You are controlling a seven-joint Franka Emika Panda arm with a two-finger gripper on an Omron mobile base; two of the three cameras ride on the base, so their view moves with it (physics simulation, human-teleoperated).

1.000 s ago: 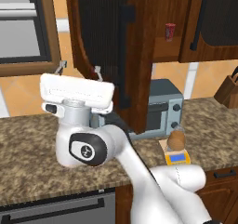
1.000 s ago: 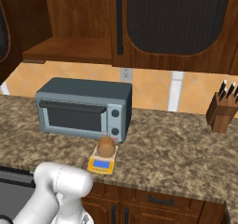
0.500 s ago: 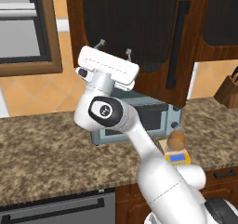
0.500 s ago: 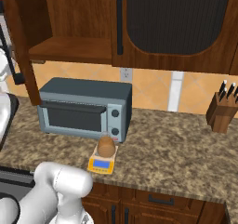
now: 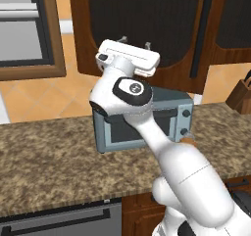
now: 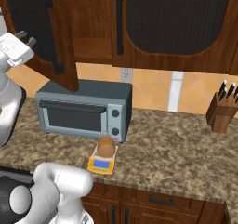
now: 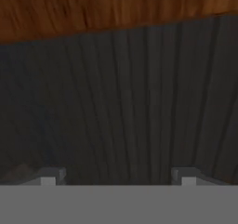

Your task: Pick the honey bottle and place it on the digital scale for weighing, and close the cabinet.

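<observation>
Honey bottle point(image 6: 106, 146) sits on the digital scale point(image 6: 102, 162) before the toaster oven point(image 6: 86, 108); fingers point(image 7: 48, 176) spread wide against the cabinet point(image 5: 147, 29) door.

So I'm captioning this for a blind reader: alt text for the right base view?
A honey bottle sits on a digital scale before a grey toaster oven. Above, a dark cabinet door hangs partly open, the gripper at its face.

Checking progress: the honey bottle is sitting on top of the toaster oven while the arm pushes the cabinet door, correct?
Not quite. The right base view shows the honey bottle on the digital scale, in front of the toaster oven. The end effector is at the cabinet door.
</observation>
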